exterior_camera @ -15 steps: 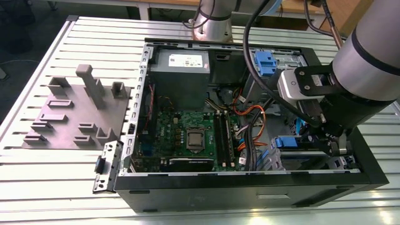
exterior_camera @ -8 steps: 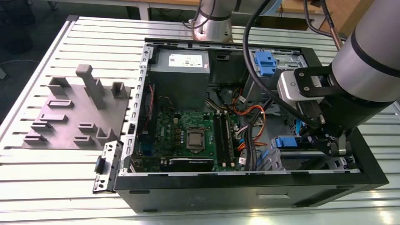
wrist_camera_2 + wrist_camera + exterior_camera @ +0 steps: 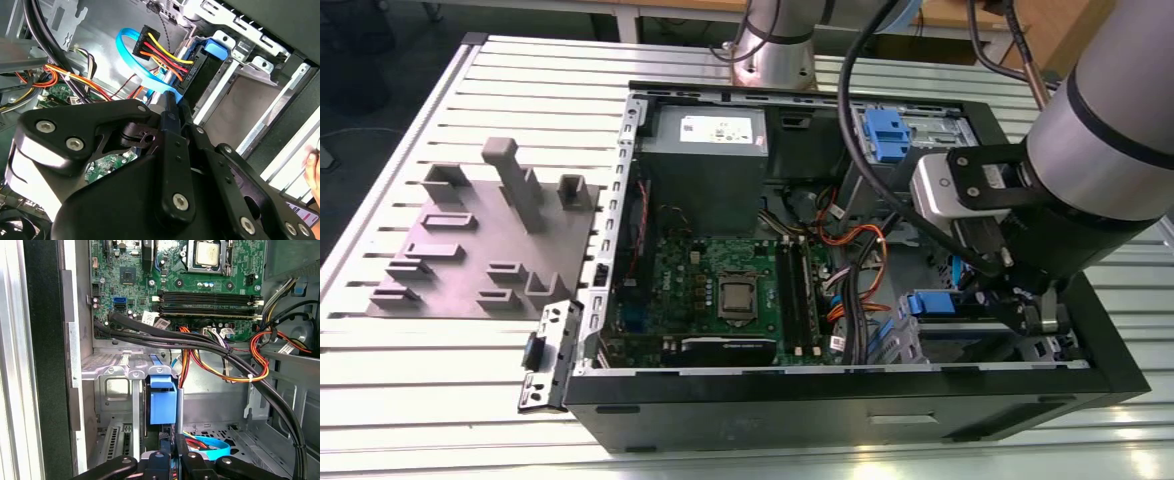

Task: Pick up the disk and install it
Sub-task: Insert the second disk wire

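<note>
Exterior view: gripper (image 3: 1025,305) beside disk (image 3: 937,303) in case bay; fingers' state unclear; labels unreadable.

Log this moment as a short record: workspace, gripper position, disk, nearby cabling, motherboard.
workspace: open computer case lying on a slatted metal table
gripper position: gripper lowered inside the case at the drive bay, on the exterior view's right
disk: blue bracket seated upright in the metal bay, just ahead of the gripper
nearby cabling: blue flat cable and orange, red and yellow wires beside the bay
motherboard: green board with processor socket exposed
</note>
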